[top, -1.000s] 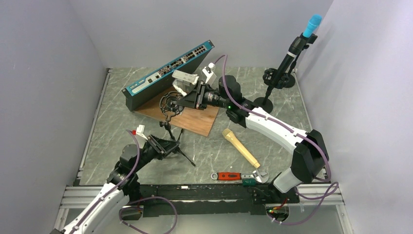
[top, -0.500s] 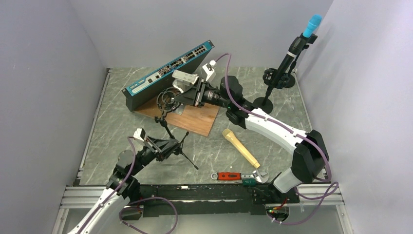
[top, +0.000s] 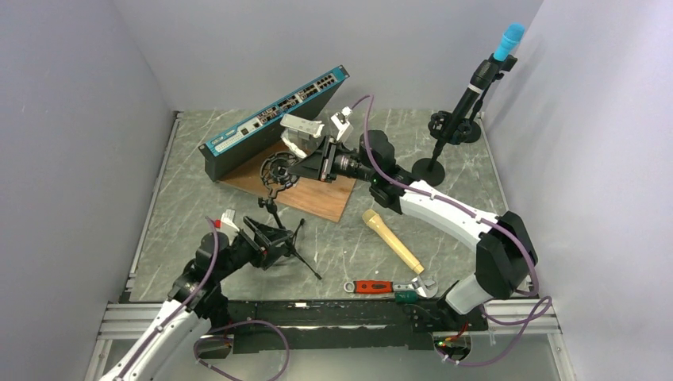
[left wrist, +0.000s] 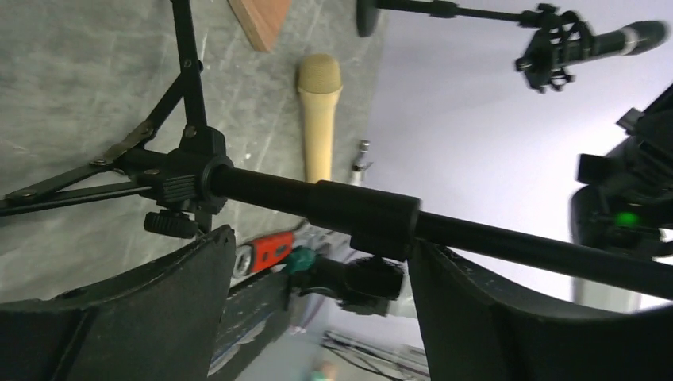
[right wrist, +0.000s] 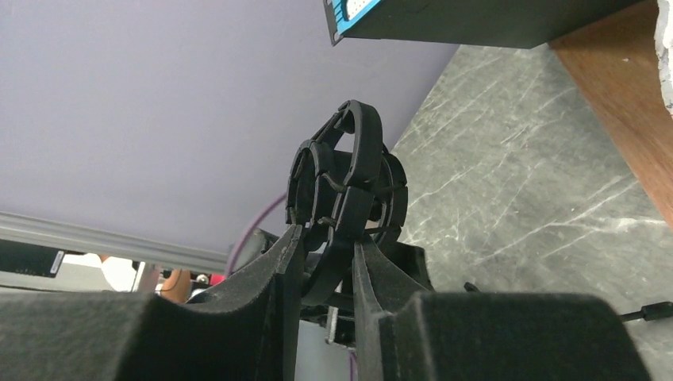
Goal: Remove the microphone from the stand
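Beside the wooden board [top: 317,198], the right gripper [right wrist: 321,238] pinches the shock mount [right wrist: 347,171], steadying the tripod stand [left wrist: 190,171]. The left gripper [left wrist: 317,242] is spread wide, not holding its pole. The gold microphone [top: 391,240] lies free.

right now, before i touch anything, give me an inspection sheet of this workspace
surface: marbled table, with a wooden board at the back left
job's things: gold microphone lying loose on the table; tripod stand, its shock mount empty; second stand at the back right, holding a blue-tipped microphone
clutter: network switch leaning on the board; red-handled wrench
grippers: left gripper jaws apart, tripod pole crossing in front of them; right gripper jaws shut on the shock mount
cables: purple cables along both arms
surroundings: plain walls on three sides
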Robot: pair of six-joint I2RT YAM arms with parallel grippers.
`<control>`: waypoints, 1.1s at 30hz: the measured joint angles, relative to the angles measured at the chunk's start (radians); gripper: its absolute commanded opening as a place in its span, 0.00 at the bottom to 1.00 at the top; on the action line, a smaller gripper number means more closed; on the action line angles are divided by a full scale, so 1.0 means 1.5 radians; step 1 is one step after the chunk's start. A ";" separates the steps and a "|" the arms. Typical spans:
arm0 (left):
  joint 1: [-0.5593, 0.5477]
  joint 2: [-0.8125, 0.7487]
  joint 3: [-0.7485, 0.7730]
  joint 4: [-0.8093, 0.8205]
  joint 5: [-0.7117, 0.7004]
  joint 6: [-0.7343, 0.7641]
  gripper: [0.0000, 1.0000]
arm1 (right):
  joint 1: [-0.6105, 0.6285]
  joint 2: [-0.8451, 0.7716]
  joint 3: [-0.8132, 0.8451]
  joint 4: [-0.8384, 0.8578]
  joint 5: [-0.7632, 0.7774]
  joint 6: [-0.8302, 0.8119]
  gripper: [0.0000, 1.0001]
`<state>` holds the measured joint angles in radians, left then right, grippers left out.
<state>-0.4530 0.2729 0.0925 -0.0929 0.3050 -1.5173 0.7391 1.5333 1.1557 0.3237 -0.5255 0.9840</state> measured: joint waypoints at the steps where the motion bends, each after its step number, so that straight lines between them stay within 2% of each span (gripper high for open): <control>1: 0.000 0.019 0.038 -0.051 -0.009 0.043 0.82 | 0.000 -0.002 -0.001 -0.001 0.002 -0.003 0.14; 5: 0.000 0.068 0.153 -0.174 -0.041 0.193 0.86 | 0.001 -0.016 -0.005 -0.012 0.002 -0.017 0.14; 7: 0.000 0.087 0.202 -0.206 -0.050 0.277 0.84 | 0.002 -0.019 -0.006 -0.020 0.002 -0.023 0.14; 12: -0.002 0.165 0.322 -0.272 -0.050 0.479 0.94 | 0.002 -0.020 -0.006 -0.024 0.007 -0.028 0.14; 15: -0.026 0.210 0.389 -0.317 -0.065 0.572 0.87 | 0.002 -0.020 -0.006 -0.025 0.012 -0.028 0.15; 17: -0.075 0.232 0.423 -0.350 -0.102 0.614 0.76 | 0.002 -0.020 -0.006 -0.026 0.016 -0.028 0.15; 20: -0.179 0.263 0.462 -0.392 -0.178 0.641 0.62 | 0.002 -0.020 -0.006 -0.031 0.025 -0.027 0.15; 24: -0.252 0.310 0.481 -0.423 -0.269 0.623 0.41 | 0.003 -0.022 -0.006 -0.036 0.042 -0.025 0.15; 27: -0.274 0.333 0.481 -0.438 -0.329 0.601 0.40 | 0.005 -0.030 -0.006 -0.049 0.052 -0.026 0.15; 30: -0.282 0.336 0.481 -0.440 -0.369 0.584 0.47 | 0.006 -0.036 -0.006 -0.062 0.063 -0.027 0.15; 33: -0.283 0.348 0.481 -0.438 -0.394 0.562 0.49 | 0.006 -0.040 -0.006 -0.068 0.074 -0.029 0.15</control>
<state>-0.8780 0.7948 0.8135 -0.7506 -0.2867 -0.6750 0.7479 1.4734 1.1465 0.2218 -0.4141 0.9409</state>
